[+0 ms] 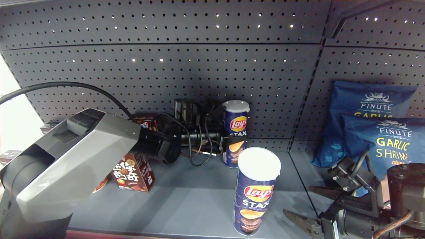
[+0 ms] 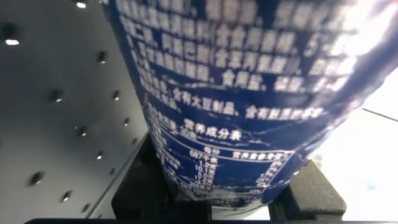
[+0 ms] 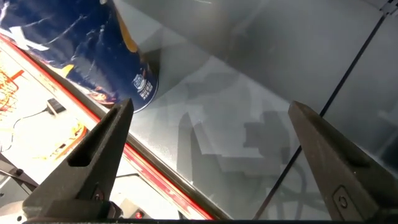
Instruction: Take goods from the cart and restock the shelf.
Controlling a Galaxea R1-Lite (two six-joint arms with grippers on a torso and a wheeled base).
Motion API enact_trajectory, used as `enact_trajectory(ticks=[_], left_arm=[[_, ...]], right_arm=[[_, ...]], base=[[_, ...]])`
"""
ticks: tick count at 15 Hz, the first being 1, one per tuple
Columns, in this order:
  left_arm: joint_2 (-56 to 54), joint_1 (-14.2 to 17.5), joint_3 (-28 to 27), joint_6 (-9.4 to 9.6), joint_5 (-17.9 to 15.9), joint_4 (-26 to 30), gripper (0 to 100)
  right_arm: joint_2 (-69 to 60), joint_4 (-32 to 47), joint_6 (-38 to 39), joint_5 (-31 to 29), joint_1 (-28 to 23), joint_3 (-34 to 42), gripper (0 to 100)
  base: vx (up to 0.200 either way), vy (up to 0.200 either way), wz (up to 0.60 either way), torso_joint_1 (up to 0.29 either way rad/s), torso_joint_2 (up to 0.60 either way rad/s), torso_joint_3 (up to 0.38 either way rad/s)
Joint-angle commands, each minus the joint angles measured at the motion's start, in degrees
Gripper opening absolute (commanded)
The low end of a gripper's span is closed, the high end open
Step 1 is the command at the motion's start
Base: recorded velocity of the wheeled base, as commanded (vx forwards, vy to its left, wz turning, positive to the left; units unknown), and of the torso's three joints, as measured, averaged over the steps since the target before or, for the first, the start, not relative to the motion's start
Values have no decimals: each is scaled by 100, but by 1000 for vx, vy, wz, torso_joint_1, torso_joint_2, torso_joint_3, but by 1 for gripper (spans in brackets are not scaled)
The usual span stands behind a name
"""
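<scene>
L gripper (image 1: 229, 146) clamped on rear chips can (image 1: 235, 132), looks like placement at shelf (image 1: 192, 199) back. R gripper (image 1: 308, 205) wide open, empty, beside front can (image 1: 255, 192). Next: release L, back out w/o tipping either can.

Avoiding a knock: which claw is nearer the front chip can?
Right. The right claw hangs open beside the front chip can; the left claw is farther back, shut on the rear can.

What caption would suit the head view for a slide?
Left gripper holds one chip can at the back of the shelf; a second can stands nearer.
</scene>
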Motion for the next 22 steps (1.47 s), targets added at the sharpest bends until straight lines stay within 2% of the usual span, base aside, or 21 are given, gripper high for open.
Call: enact_trajectory(ticks=[1, 2, 3, 6, 7, 9, 10, 11, 12, 14, 16, 19, 21, 22], left_arm=[[42, -7, 0, 55, 2, -3, 0], [42, -7, 0, 63, 2, 6, 0], [77, -7, 36, 116, 2, -3, 100], [25, 19, 167, 134, 11, -20, 100], [-81, 46, 282, 195, 19, -38, 100], [-494, 151, 835, 345, 55, -47, 100], [-520, 160, 888, 345, 55, -55, 100], [-951, 195, 1503, 468, 116, -73, 100], [-1136, 204, 1758, 520, 169, -82, 100], [-1558, 204, 2092, 529, 362, -91, 100], [-1733, 195, 2171, 520, 476, -82, 100], [-2252, 186, 2189, 477, 925, -47, 100], [-2665, 107, 2365, 459, 1628, 41, 100], [-2893, 37, 2488, 459, 2094, 182, 100]], right_arm=[[13, -5, -1, 1, 2, -8, 100], [13, 4, -1, 1, 2, -8, 100], [13, 4, -1, 1, 2, -17, 100], [22, 4, -1, 1, 2, 9, 100], [39, 13, -1, 1, 2, 9, 100], [154, 4, -1, 10, 2, 9, 100], [162, -5, -1, 10, 2, 9, 100], [303, -31, -1, 19, 2, 9, 100], [356, -84, -1, 27, 2, 27, 100], [444, -163, -1, 45, 10, 53, 100], [488, -163, -1, 89, 10, 141, 100], [435, -172, -36, 115, 10, 484, 100], [461, -163, -36, 54, 10, 405, 100], [470, -154, -36, 27, 10, 379, 100]], base=[[0, 0, 0, 0, 0, 0], [0, 0, 0, 0, 0, 0], [0, 0, 0, 0, 0, 0], [0, 0, 0, 0, 0, 0], [0, 0, 0, 0, 0, 0], [0, 0, 0, 0, 0, 0], [0, 0, 0, 0, 0, 0], [0, 0, 0, 0, 0, 0], [0, 0, 0, 0, 0, 0], [0, 0, 0, 0, 0, 0], [0, 0, 0, 0, 0, 0], [0, 0, 0, 0, 0, 0], [0, 0, 0, 0, 0, 0], [0, 0, 0, 0, 0, 0]])
